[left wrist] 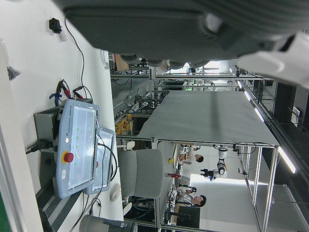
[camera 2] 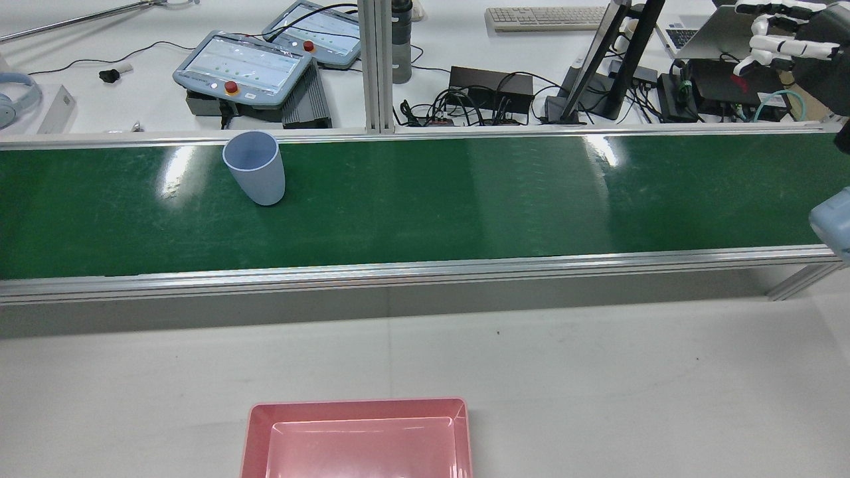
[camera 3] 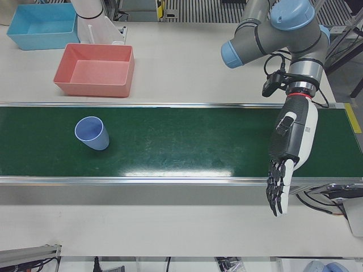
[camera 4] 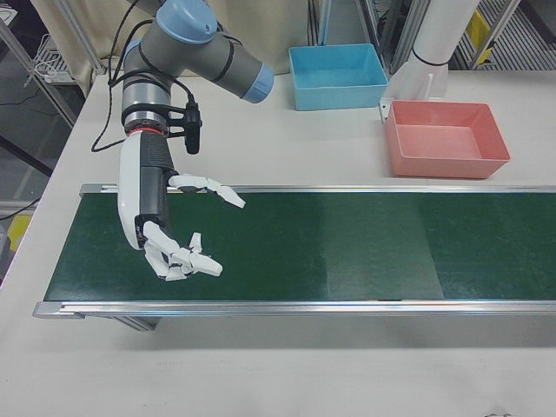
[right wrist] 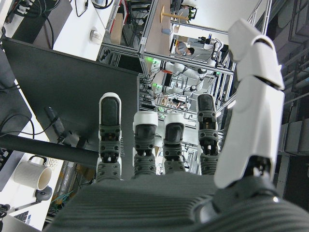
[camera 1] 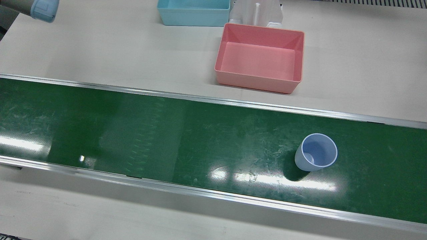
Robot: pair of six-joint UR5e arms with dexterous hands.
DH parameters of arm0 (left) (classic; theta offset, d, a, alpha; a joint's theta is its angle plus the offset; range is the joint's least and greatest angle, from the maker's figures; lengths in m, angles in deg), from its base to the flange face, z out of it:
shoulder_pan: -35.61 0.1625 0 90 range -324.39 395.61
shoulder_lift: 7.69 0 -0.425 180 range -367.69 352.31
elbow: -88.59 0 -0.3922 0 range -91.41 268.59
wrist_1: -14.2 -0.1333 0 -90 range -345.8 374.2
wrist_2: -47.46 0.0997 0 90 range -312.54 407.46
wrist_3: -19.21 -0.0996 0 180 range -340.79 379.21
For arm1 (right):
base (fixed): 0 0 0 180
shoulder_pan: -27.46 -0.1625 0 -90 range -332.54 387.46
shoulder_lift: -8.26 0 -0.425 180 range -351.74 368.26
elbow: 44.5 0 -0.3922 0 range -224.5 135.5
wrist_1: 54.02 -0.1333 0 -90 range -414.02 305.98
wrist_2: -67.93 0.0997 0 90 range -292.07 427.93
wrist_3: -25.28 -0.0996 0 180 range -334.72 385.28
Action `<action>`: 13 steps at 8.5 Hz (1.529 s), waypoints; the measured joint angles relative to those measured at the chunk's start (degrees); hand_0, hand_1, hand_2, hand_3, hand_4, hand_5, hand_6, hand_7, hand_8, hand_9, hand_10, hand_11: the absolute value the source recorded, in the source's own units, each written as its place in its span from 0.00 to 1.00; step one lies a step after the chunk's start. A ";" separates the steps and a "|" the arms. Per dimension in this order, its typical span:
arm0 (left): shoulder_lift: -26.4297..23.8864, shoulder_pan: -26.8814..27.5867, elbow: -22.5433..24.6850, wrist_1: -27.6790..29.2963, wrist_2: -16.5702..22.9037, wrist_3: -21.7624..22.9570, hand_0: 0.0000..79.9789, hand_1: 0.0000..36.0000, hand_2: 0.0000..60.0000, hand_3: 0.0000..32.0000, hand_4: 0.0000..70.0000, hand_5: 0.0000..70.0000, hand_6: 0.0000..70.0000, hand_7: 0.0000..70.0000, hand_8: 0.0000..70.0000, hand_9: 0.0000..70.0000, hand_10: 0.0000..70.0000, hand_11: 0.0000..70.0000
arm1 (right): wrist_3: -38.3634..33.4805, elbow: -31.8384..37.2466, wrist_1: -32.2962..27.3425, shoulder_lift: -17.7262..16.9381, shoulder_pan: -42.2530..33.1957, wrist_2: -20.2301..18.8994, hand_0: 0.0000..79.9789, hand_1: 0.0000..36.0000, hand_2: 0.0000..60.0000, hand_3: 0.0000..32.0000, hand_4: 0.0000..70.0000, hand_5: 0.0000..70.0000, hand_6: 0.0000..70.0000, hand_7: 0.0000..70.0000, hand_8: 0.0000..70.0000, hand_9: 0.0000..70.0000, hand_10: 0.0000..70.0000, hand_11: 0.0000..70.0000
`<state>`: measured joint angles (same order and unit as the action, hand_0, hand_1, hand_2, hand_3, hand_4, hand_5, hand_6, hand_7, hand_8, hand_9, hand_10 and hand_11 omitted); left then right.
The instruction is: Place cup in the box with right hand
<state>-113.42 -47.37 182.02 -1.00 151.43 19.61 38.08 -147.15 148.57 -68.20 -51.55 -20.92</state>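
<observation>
Right robot hand hangs over its end of the green belt, fingers spread, holding nothing; left robot hand hangs open too, fingers pointing nearly level at the opposite end; the cup stands upright on the belt, well apart from the right robot hand, with the pink box on the tabletop beyond it; it looks light, stiff, smooth plastic, likely slippery and easy to tip; a wrap around the mid-wall seems safest.

Bright, even overhead light fills the room. White glare streaks lie across the glossy green belt, strongest beside the cup, which casts a short soft shadow. The left hand view is dark and blurred along its top.
</observation>
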 measured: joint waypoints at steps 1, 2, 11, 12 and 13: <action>0.00 0.00 0.00 0.00 0.00 -0.03 0.00 0.00 0.00 0.00 0.00 0.00 0.00 0.00 0.00 0.00 0.00 0.00 | 0.00 0.00 0.00 0.00 0.00 0.00 0.68 0.64 0.32 0.00 0.23 0.18 0.35 1.00 0.63 0.99 0.43 0.63; 0.00 0.00 0.00 0.00 0.00 -0.01 0.00 0.00 0.00 0.00 0.00 0.00 0.00 0.00 0.00 0.00 0.00 0.00 | 0.02 0.00 0.00 0.00 0.00 0.00 0.68 0.64 0.32 0.00 0.23 0.18 0.35 1.00 0.63 0.99 0.43 0.63; 0.00 0.00 -0.02 0.00 0.00 -0.02 0.00 0.00 0.00 0.00 0.00 0.00 0.00 0.00 0.00 0.00 0.00 0.00 | 0.03 -0.09 0.00 0.00 0.00 0.00 0.68 0.64 0.33 0.00 0.21 0.18 0.34 1.00 0.62 0.98 0.42 0.63; 0.00 0.00 0.00 0.00 0.00 -0.04 0.00 0.00 0.00 0.00 0.00 0.00 0.00 0.00 0.00 0.00 0.00 0.00 | 0.03 -0.09 0.00 0.00 0.00 0.00 0.68 0.65 0.33 0.00 0.21 0.18 0.34 1.00 0.62 0.98 0.42 0.63; 0.00 0.00 0.00 0.00 0.00 -0.05 0.00 0.00 0.00 0.00 0.00 0.00 0.00 0.00 0.00 0.00 0.00 0.00 | 0.01 -0.09 0.00 0.00 0.00 0.00 0.68 0.65 0.33 0.00 0.21 0.18 0.35 1.00 0.62 0.98 0.42 0.63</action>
<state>-113.43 -47.36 182.01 -1.00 151.43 19.56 38.08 -147.24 148.57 -68.20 -51.55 -20.92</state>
